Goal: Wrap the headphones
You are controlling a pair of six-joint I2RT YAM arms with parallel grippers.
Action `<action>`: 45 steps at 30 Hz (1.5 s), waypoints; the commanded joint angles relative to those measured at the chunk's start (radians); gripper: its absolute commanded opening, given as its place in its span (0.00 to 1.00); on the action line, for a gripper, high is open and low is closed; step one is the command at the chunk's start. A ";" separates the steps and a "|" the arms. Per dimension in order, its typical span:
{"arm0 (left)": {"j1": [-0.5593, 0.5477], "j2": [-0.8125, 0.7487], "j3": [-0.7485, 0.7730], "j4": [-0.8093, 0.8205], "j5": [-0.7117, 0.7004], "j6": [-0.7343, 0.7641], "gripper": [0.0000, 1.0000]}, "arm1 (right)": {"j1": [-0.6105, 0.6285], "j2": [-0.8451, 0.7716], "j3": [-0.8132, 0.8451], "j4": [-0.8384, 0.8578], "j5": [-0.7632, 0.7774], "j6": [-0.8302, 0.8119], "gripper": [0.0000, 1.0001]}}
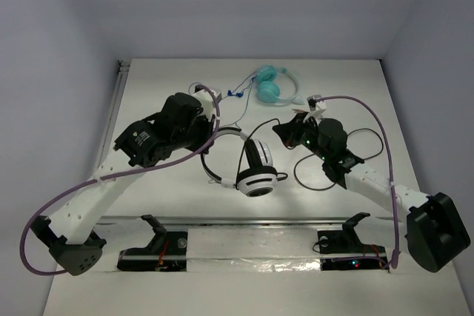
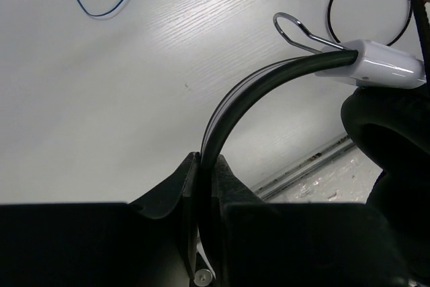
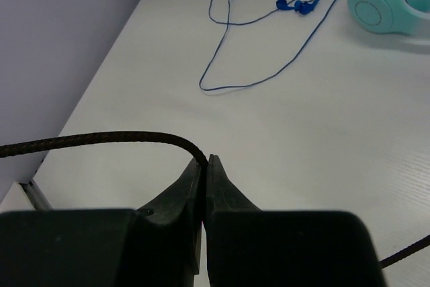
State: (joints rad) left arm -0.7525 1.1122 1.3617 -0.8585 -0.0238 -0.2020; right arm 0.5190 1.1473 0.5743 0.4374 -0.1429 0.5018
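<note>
The headphones [image 1: 258,177] are seen at the centre of the top view, their headband [image 2: 250,94] clamped by the left gripper [image 2: 205,164]. Their dark cable [image 3: 101,139] is pinched tight by the right gripper [image 3: 205,163], and teal headphones [image 1: 270,86] lie apart at upper centre.

We find bare tabletop [image 1: 170,197] on the near side of the headphones [image 1: 257,172]; their dark cable [image 1: 296,172] loops across the right; teal headphones [image 1: 271,86] and a thin blue cable [image 1: 237,94] block the rear.
</note>
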 commanded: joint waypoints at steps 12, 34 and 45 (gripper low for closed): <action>0.137 0.003 0.106 0.251 0.233 -0.030 0.00 | 0.071 0.167 0.050 0.046 -0.382 -0.014 0.18; 0.289 0.081 0.209 0.386 -0.028 -0.148 0.00 | 0.329 0.249 -0.177 0.586 -0.477 0.334 0.41; 0.360 0.081 0.027 0.596 -0.215 -0.306 0.00 | 0.502 0.080 -0.235 0.419 -0.366 0.353 0.22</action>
State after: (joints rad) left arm -0.3912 1.2190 1.4147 -0.4374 -0.1410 -0.4118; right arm 0.9817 1.2793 0.3134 0.8886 -0.5495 0.8520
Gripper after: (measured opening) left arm 0.047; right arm 0.245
